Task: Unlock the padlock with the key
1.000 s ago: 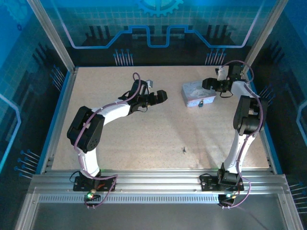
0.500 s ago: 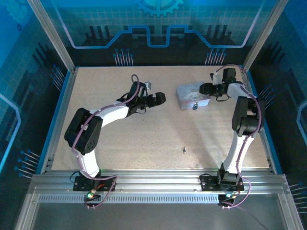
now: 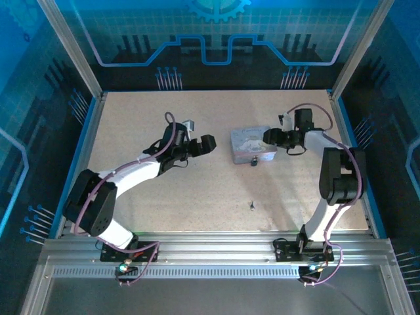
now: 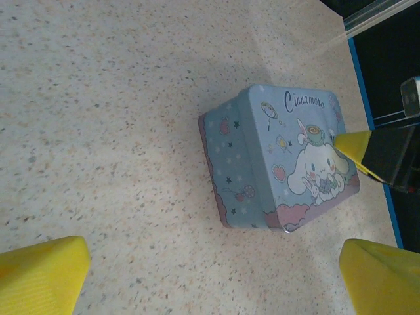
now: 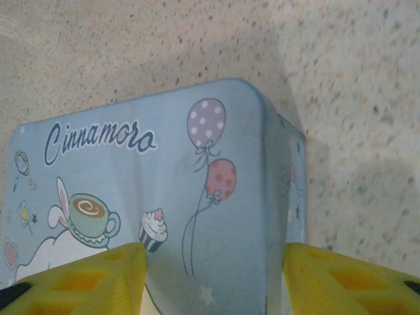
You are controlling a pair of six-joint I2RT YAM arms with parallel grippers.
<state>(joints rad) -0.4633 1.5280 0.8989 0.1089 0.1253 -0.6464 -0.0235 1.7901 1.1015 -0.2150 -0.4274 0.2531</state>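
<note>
The tiny brass padlock hangs at the near side of the pale lavender cartoon tin, which also shows in the left wrist view and the right wrist view. The key is a dark speck on the table, well nearer the arm bases. My right gripper holds the tin's right end, its yellow fingers closed in on one corner, one over the lid and one at the side wall. My left gripper hovers open left of the tin, its fingers wide apart over bare table.
The speckled table is bordered by a blue rail on the left and right, with glass walls behind. The right gripper's yellow fingertip rests on the lid's right end.
The right gripper has drawn the tin and its padlock left and nearer, turning it slightly. The left arm has pulled back to the left. The key has not moved.
</note>
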